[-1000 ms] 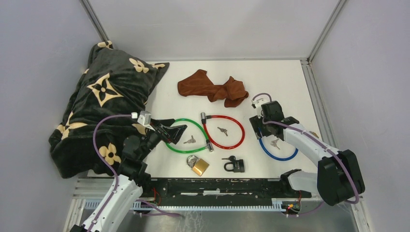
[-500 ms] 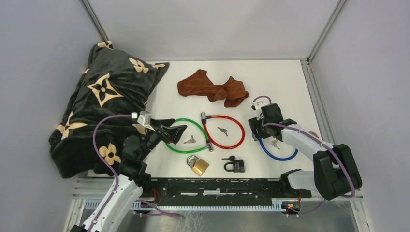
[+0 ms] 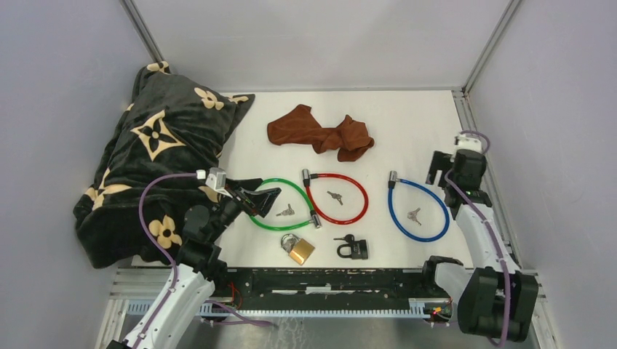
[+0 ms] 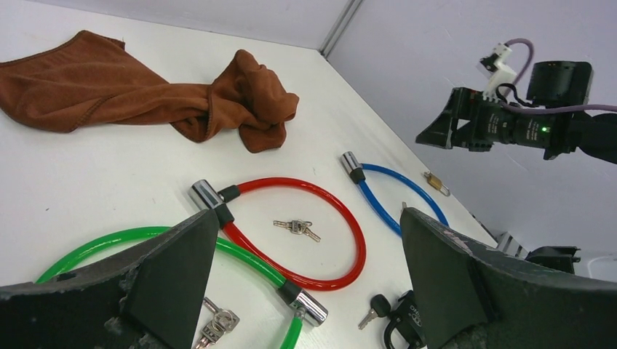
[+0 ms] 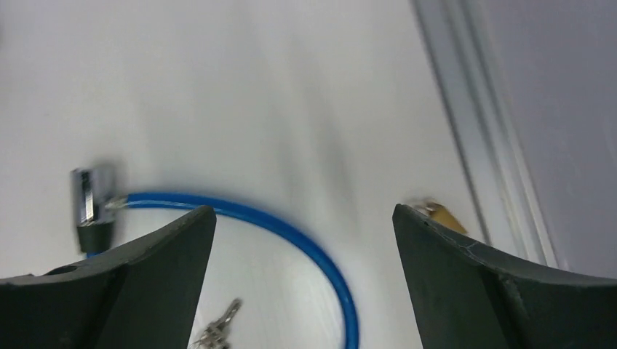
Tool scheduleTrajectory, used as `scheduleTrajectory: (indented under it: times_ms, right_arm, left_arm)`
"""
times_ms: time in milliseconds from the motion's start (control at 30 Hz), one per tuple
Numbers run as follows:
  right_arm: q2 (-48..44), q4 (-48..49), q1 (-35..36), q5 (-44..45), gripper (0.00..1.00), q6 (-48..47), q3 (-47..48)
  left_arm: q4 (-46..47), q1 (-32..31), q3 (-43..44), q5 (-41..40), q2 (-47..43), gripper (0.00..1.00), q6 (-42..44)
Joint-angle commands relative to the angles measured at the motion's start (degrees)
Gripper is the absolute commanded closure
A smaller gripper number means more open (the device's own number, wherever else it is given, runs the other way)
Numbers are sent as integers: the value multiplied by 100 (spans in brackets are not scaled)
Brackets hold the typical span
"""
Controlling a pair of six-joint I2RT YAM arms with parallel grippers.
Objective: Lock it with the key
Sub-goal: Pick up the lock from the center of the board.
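The right claw (image 3: 439, 166) hung over the right side of the bench (image 3: 407, 123), its jaws spread wide with nothing between them; its own camera's view was blurred. Just to its left, clear of it, the blue cable lock (image 3: 419, 240) lay in a loop on the bench, its metal head at the far left of the loop; a small bunch of keys (image 3: 415, 215) lay inside the loop, touched by neither claw. A small brass-coloured item (image 5: 442, 214) sat near the bench's right rail. The left claw (image 3: 260, 196) hovered over the green cable lock (image 3: 280, 227) at the near left, jaws also wide and gripping nothing; that lock's keys (image 3: 286, 211) lay within its loop. Between green and blue lay the red cable lock (image 3: 360, 196), a third set of keys (image 3: 335, 196) inside it. Nearer stood a brass padlock (image 3: 300, 249) and a black padlock (image 3: 353, 249), side by side but apart. A brown cloth (image 3: 320, 132) lay crumpled at the far middle; a black flowered blanket (image 3: 153, 160) was heaped at the left.
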Motion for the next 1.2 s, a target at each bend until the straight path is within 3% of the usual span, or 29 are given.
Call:
scheduleTrajectory:
  times_ms: [0, 133, 300, 500, 700, 833, 1167]
  right_arm:
    - [-296, 538, -1042, 939, 2, 867, -401]
    - [-221, 538, -1858, 1236, 3, 1689, -640]
    - [-147, 526, -2113, 1575, 7, 2115, -828]
    - [-72, 963, -2356, 1373, 7, 2032, -1173]
    - [529, 1137, -2491, 650, 16, 1670, -926]
    - [660, 1191, -2489, 556, 24, 1550, -885]
    - [1079, 1199, -2491, 575, 31, 1320, -661]
  left_arm:
    - [236, 32, 41, 102, 16, 0, -99]
    - [208, 26, 50, 101, 46, 0, -97]
    - [184, 36, 59, 100, 119, 0, -91]
    - [158, 35, 59, 73, 149, 0, -46]
    - [158, 41, 59, 73, 208, 0, -47]
    - [158, 33, 59, 39, 216, 0, -30]
    - [185, 38, 50, 54, 252, 0, -38]
